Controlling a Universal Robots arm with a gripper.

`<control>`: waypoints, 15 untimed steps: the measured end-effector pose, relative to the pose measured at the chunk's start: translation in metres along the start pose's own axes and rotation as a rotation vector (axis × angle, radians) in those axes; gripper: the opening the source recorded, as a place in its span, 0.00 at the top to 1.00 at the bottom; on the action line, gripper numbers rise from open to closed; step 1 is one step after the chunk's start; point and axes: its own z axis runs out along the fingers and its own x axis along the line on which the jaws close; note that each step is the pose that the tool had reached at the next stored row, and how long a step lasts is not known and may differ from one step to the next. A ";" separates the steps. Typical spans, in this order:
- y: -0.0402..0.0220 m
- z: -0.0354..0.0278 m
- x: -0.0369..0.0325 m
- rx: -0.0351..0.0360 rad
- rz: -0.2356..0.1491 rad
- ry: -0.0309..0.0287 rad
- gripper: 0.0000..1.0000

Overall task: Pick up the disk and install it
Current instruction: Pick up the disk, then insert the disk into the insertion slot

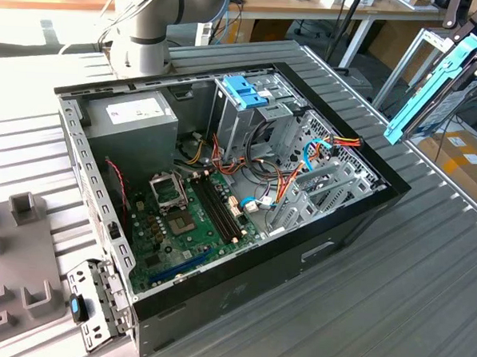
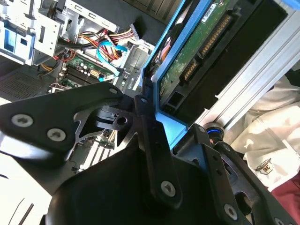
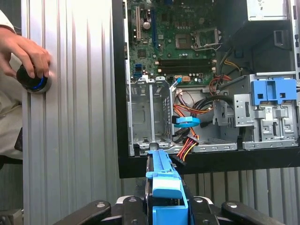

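My gripper is shut on the disk, a flat drive framed by light-blue rails, and holds it tilted in the air off the exterior view's right side of the open computer case. In the second wrist view the black fingers clamp the blue rail, and the disk's green circuit board and connector face the camera. The first wrist view sees the disk edge-on in the gripper, outside the case wall, roughly in line with an empty grey drive cage.
A blue handle on a grey cage sits beside the empty cage, with loose red, orange and blue cables between them. A person's hand rests on a black knob on the ribbed table. The arm's base stands behind the case.
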 end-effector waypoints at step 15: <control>0.0113 0.0009 0.0005 0.0000 0.000 0.0000 0.63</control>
